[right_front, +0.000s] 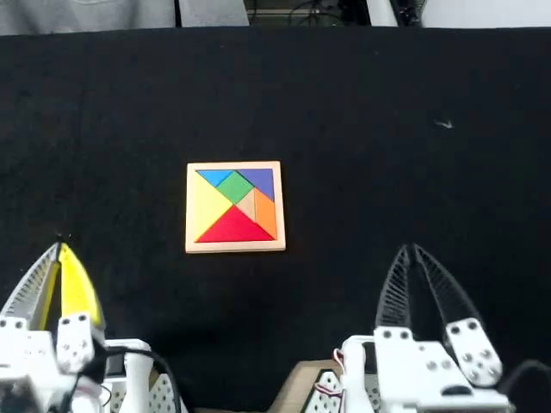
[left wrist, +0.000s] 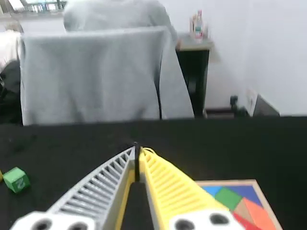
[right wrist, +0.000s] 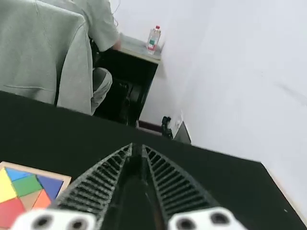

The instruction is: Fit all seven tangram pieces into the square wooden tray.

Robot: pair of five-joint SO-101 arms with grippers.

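The square wooden tray (right_front: 235,248) lies in the middle of the black table, and coloured tangram pieces fill it: yellow, red, blue, green, purple, orange and tan. A corner of the tray (left wrist: 261,191) shows in the left wrist view and another corner (right wrist: 57,178) in the right wrist view. My left gripper (right_front: 60,247), with one yellow and one grey finger, moves shut high above the near left edge, well short of the tray. At the near right my right gripper (right_front: 411,249), black-fingered, is shut too. Neither holds anything.
A small green cube (left wrist: 16,179) sits on the table off to the left arm's side. Grey cloth (left wrist: 96,72) hangs beyond the table's far edge. The black table surface (right_front: 413,129) spreads wide around the tray.
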